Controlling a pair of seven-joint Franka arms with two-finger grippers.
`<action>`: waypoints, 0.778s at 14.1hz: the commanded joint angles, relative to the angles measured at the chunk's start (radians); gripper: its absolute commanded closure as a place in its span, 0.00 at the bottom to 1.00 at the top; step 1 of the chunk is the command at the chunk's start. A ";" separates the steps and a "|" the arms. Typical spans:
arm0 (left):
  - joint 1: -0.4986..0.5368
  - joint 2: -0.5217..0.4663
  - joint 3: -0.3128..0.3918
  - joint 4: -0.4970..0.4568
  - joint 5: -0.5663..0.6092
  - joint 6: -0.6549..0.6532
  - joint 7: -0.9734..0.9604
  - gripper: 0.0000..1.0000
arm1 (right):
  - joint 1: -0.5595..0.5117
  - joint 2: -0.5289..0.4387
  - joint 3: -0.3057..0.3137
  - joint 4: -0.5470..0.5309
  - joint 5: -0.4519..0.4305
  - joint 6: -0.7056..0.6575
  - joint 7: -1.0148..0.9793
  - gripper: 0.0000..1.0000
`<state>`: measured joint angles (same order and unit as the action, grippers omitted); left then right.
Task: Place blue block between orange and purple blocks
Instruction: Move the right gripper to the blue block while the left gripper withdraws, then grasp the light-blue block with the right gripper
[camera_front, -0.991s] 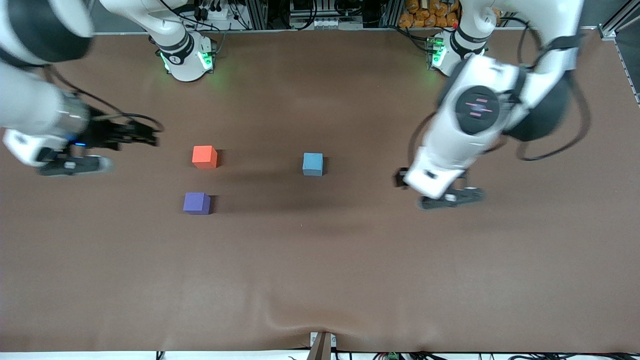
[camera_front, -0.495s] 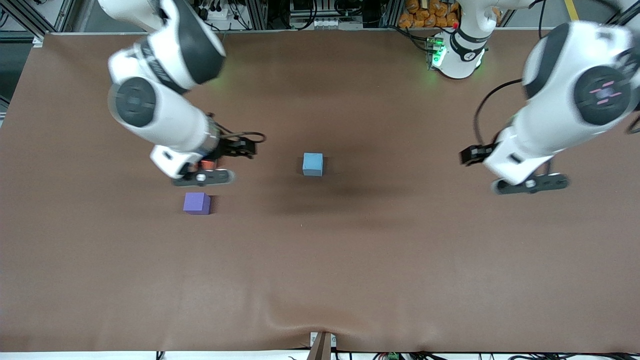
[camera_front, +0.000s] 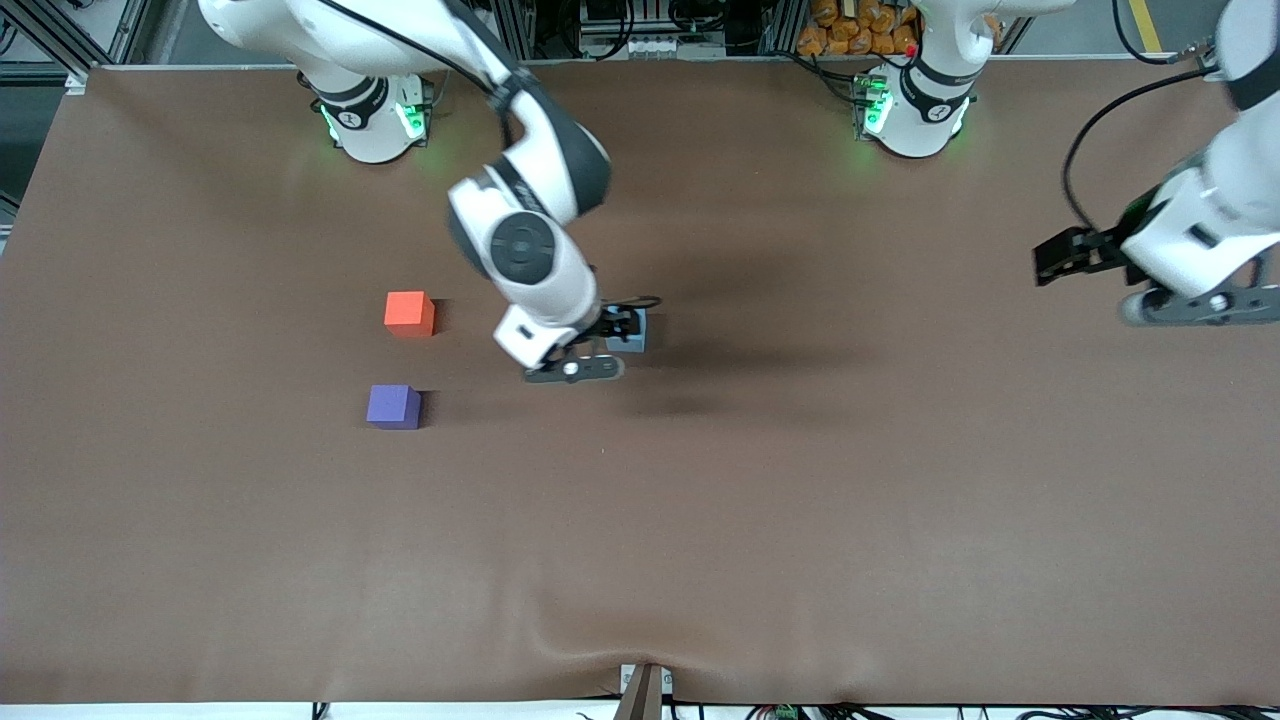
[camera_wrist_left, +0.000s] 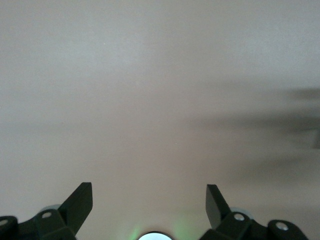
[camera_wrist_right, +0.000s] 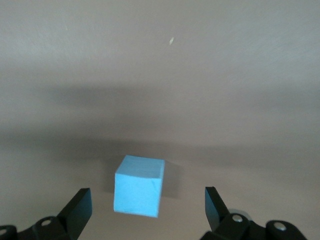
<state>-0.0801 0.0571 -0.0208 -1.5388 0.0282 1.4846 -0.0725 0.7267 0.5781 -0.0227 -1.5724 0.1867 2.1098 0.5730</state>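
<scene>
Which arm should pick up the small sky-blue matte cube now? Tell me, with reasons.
Right. The right gripper hangs open directly over the small sky-blue matte cube, which sits between its fingertips in the wrist view. The left gripper, open, waits over bare table at its own end.

The blue block (camera_front: 636, 334), a small sky-blue cube, sits flat on the worktop (camera_front: 700, 520), partly hidden. The orange block (camera_front: 409, 313) and purple block (camera_front: 393, 406) sit apart toward the right arm's end, purple nearer the front camera.
</scene>
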 joint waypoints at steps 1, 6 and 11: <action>-0.006 -0.086 0.015 -0.070 -0.019 0.013 0.016 0.00 | 0.022 0.003 -0.011 -0.024 -0.010 -0.001 0.056 0.00; -0.004 -0.091 0.005 -0.049 -0.020 0.010 -0.023 0.00 | 0.057 0.029 -0.011 -0.078 -0.012 0.027 0.090 0.00; 0.011 -0.125 0.010 -0.050 -0.021 -0.012 -0.024 0.00 | 0.065 0.059 -0.010 -0.072 0.002 0.075 0.113 0.00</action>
<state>-0.0756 -0.0353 -0.0083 -1.5737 0.0234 1.4829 -0.0825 0.7785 0.6334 -0.0237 -1.6457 0.1862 2.1722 0.6605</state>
